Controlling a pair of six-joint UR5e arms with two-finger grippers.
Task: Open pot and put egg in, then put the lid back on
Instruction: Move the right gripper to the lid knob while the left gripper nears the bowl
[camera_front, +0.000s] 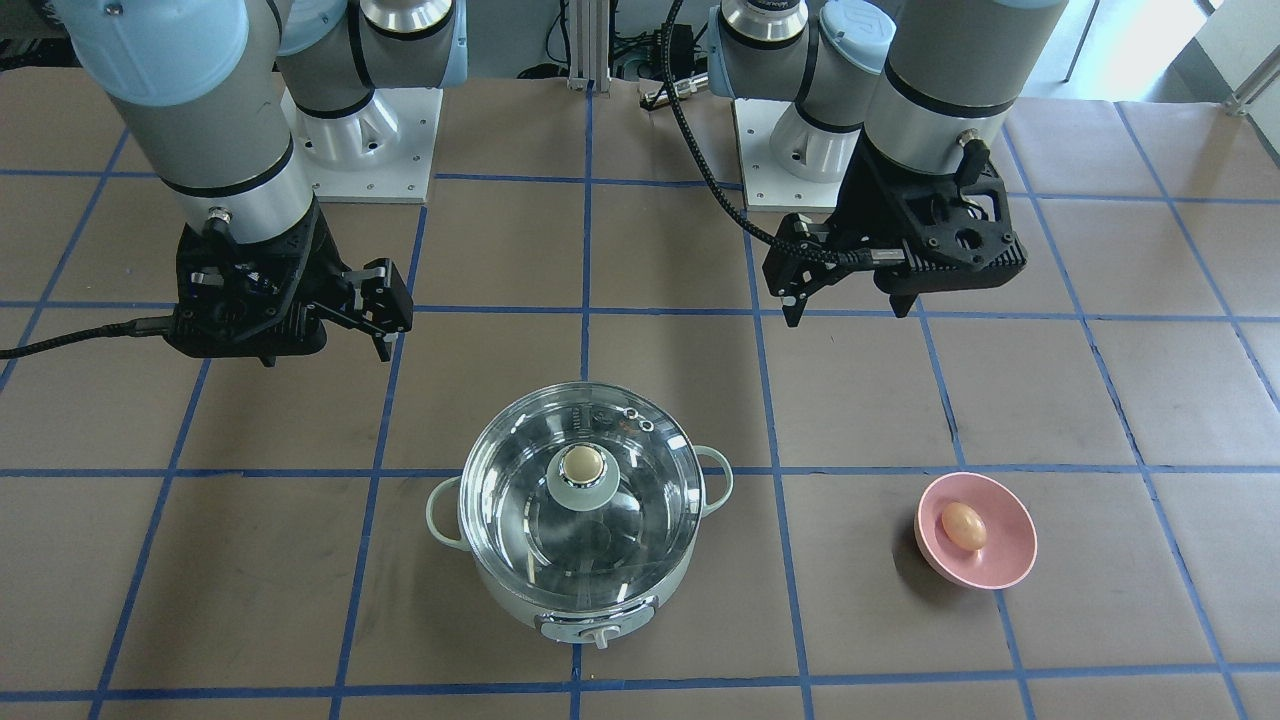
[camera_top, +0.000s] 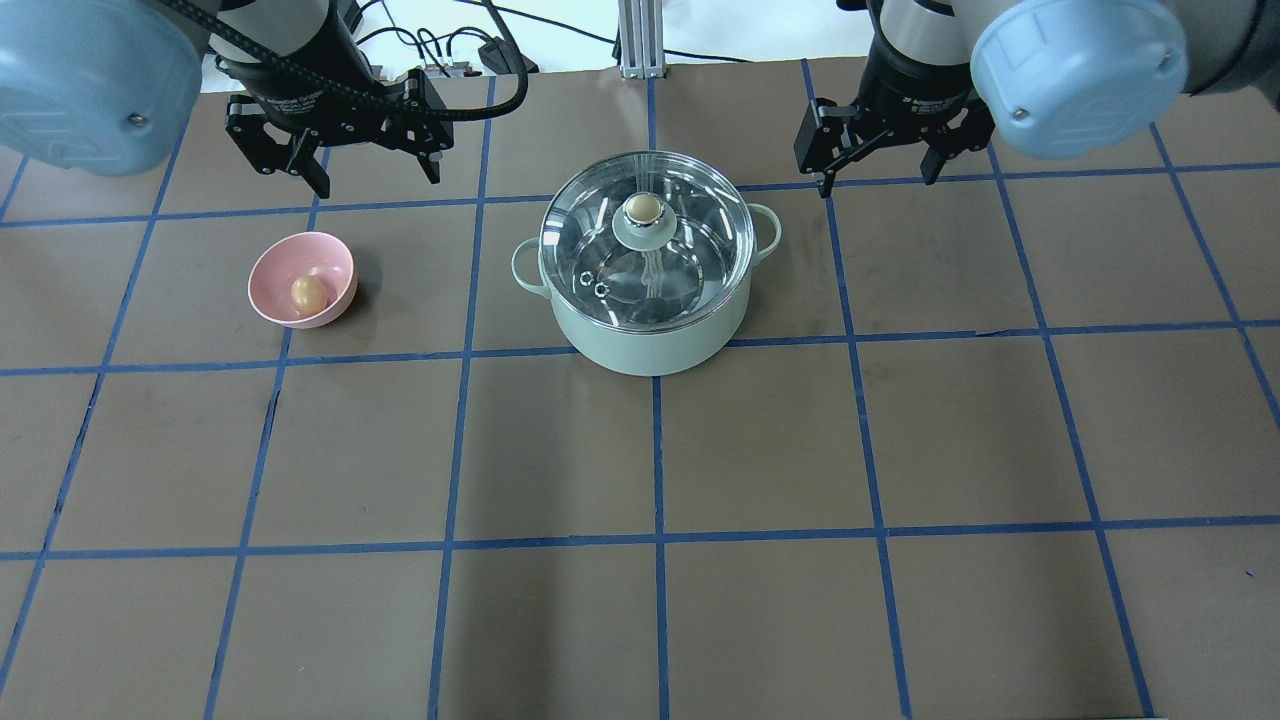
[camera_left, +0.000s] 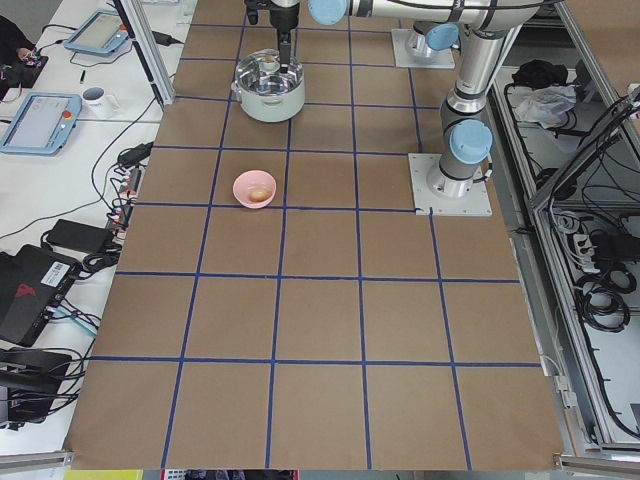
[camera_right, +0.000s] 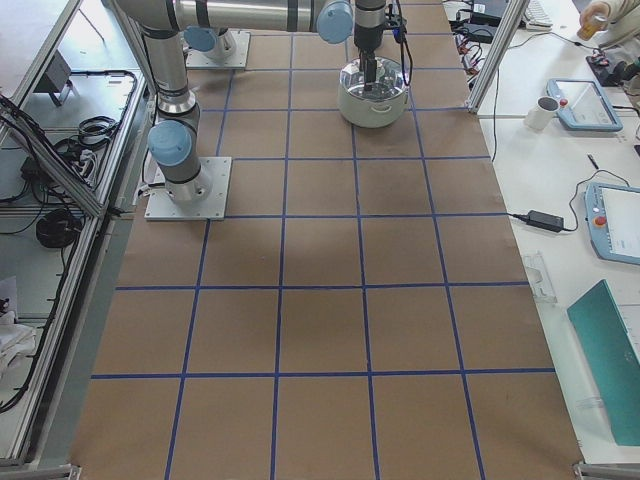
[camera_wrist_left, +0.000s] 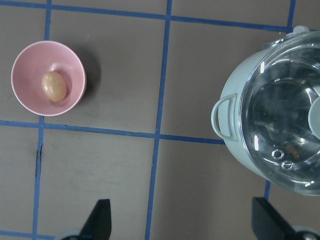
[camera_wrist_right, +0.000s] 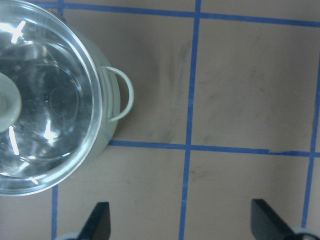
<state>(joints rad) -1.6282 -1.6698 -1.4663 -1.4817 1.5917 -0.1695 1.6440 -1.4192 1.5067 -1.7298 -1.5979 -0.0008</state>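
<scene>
The mint-green pot (camera_top: 650, 340) stands at table centre with the clear glass lid (camera_top: 690, 260) seated on it, its beige-topped knob (camera_top: 643, 208) in the middle. The tan egg (camera_top: 308, 293) lies in a pink bowl (camera_top: 270, 270) on the pot's left side. My left gripper (camera_top: 375, 175) is open and empty, hovering behind the bowl; its wrist view shows the egg (camera_wrist_left: 53, 86) and the pot (camera_wrist_left: 227, 100). My right gripper (camera_top: 880, 178) is open and empty, hovering behind and to the right of the pot. In the front view they appear mirrored: left gripper (camera_front: 850, 308), right gripper (camera_front: 325, 355).
The table (camera_top: 640, 600) is brown paper with a blue tape grid. The pot's control knob (camera_front: 600, 636) faces the operators' side. Arm bases (camera_front: 370, 130) stand at the robot's edge. Tablets and a mug (camera_right: 545, 112) lie off the table sides.
</scene>
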